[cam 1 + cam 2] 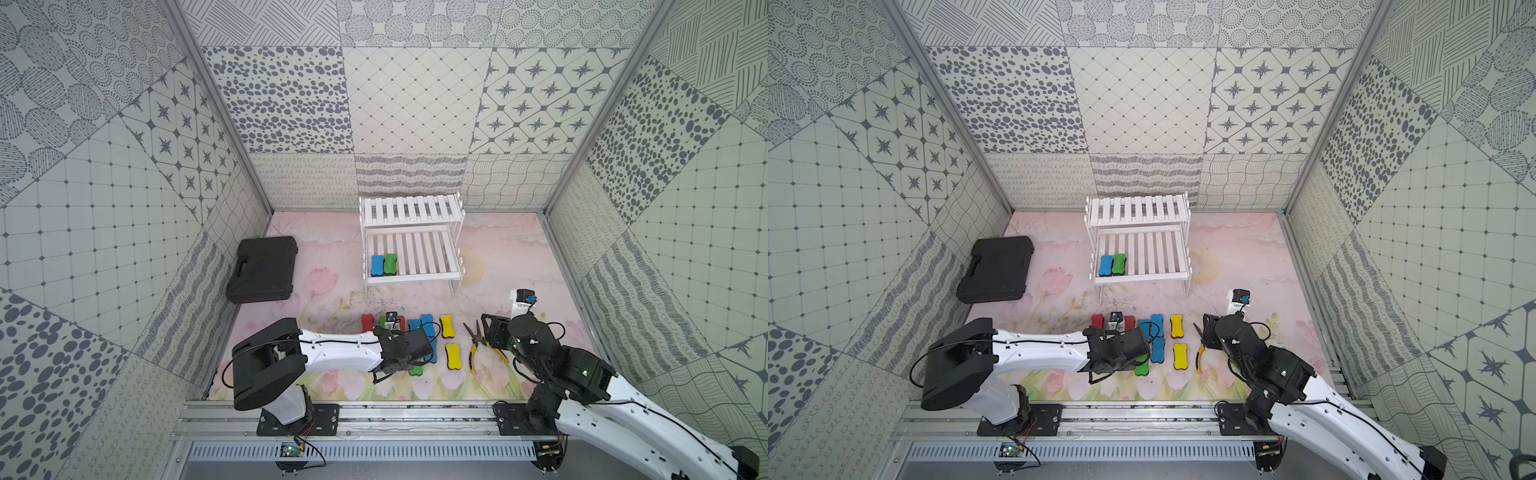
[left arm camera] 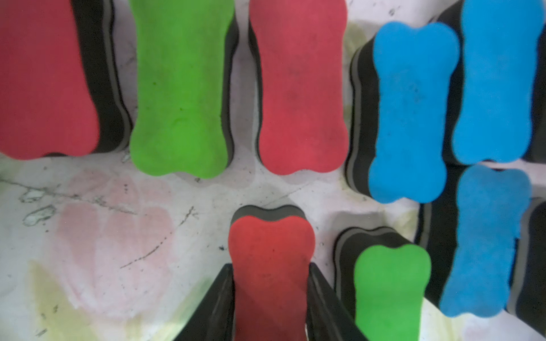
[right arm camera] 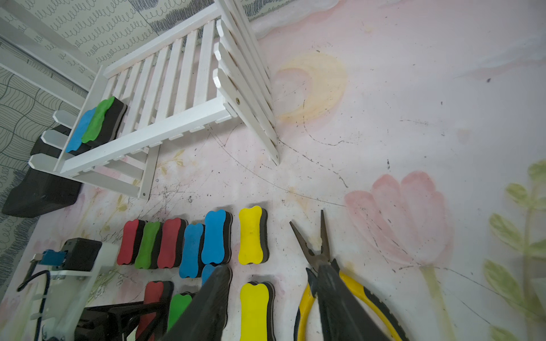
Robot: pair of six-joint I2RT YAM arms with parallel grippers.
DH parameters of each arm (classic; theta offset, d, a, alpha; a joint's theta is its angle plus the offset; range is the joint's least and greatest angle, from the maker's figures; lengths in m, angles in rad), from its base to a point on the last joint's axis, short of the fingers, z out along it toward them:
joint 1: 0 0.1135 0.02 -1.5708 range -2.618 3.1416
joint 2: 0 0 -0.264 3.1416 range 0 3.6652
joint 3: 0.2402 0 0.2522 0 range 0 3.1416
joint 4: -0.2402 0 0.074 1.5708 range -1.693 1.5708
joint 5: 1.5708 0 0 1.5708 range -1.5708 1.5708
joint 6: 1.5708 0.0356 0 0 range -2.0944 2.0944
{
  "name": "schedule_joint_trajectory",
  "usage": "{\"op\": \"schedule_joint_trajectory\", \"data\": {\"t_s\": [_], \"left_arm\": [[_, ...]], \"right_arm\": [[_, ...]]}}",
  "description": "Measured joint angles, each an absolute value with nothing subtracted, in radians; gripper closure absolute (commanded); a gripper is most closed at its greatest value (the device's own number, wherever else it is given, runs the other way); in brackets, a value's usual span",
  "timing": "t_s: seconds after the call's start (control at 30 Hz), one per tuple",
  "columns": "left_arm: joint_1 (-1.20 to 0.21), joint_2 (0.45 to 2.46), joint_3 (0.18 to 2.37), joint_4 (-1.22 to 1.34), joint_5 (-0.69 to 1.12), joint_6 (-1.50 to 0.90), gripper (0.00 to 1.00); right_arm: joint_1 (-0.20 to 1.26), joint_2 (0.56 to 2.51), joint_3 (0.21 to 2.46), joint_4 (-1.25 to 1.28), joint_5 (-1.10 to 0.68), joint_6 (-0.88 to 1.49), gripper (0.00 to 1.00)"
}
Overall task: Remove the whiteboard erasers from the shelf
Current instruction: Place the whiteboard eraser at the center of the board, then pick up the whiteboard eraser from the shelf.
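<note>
The white shelf [image 1: 411, 279] [image 1: 1142, 277] [image 3: 153, 130] stands at the back, with a blue eraser [image 1: 377, 266] [image 3: 77, 133] and a green eraser [image 1: 390, 264] [image 3: 97, 121] side by side on its lower tier. Several more erasers lie in two rows on the mat in front. My left gripper [image 2: 270, 265] [image 1: 395, 368] hangs low over the near row. Its fingers lie against both long sides of a red eraser [image 2: 270, 251], which rests on the mat. My right gripper [image 3: 271, 268] stands open above a pair of pliers, holding nothing.
Yellow-handled pliers [image 1: 478, 345] [image 3: 317, 251] lie just right of the erasers, under my right gripper's finger. A black plastic case [image 1: 264, 268] [image 1: 996, 268] sits at the left wall. A green eraser [image 2: 390, 289] lies close beside the held red one.
</note>
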State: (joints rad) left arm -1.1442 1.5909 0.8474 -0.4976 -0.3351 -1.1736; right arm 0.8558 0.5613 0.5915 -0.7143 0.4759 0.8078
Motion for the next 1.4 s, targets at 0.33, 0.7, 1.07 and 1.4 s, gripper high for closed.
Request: {"op": "schedule_joint_trajectory", "data": {"t_s": [0.33,0.7,1.07,1.4], "left_arm": [[-1.154,1.514,0.848,-0.526,-0.324,-1.178,0.44],[-1.041,1.301,0.975,-0.639,-0.316,-1.059,0.37],[-0.813,1.368,1.318,-0.696,-0.323,-0.773,0.26],[-0.760,1.570,1.473,-0.691,-0.358,-0.624,0.26]], "right_arm": [[0.855,0.550,0.591,-0.715,0.476,0.808,0.45],[0.854,0.550,0.591,-0.715,0.471,0.808,0.45],[0.852,0.550,0.591,-0.715,0.471,0.809,0.45],[0.851,0.550,0.591,-0.715,0.472,0.808,0.45]]}}
